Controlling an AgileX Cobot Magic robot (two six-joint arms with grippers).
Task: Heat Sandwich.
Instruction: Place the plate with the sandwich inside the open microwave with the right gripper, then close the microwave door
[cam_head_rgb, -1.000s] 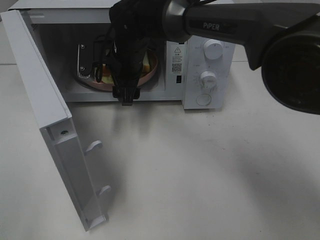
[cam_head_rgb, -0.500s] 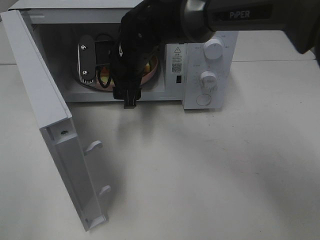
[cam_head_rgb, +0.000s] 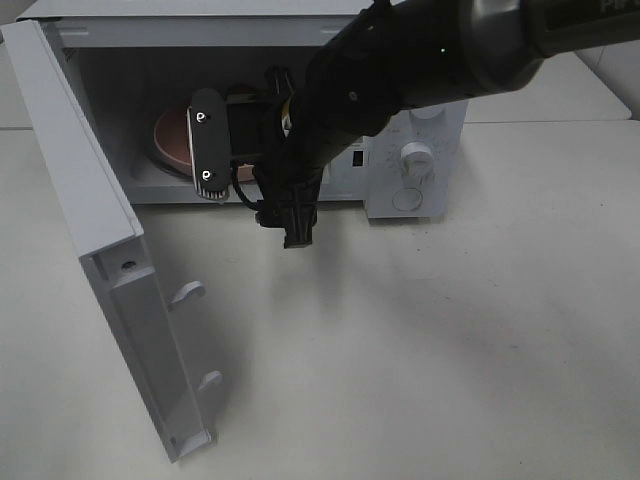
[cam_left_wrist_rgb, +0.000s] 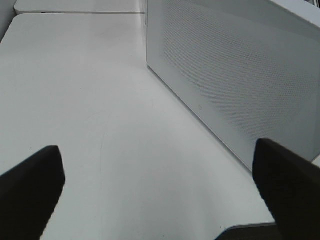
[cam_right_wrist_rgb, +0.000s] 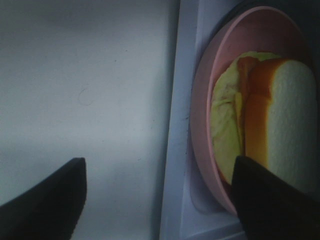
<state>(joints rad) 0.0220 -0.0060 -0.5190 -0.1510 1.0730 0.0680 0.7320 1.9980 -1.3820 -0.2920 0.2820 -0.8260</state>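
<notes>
Small white-bread sandwich with tan-orange crust (cam_right_wrist_rgb: 272, 125) lies on a round pink plate (cam_right_wrist_rgb: 202, 125) inside the open white microwave oven (cam_head_rgb: 415, 190).
In the high view the plate shows upper left of centre, within the cavity; the black right arm (cam_head_rgb: 400, 70) hides the sandwich. The right gripper (cam_right_wrist_rgb: 160, 200) hangs at the cavity's mouth near the plate, fingers spread, holding nothing. The left gripper (cam_left_wrist_rgb: 160, 195), equally spread and empty, hovers over the white table (cam_left_wrist_rgb: 75, 100) beside a white perforated panel (cam_left_wrist_rgb: 230, 75).
</notes>
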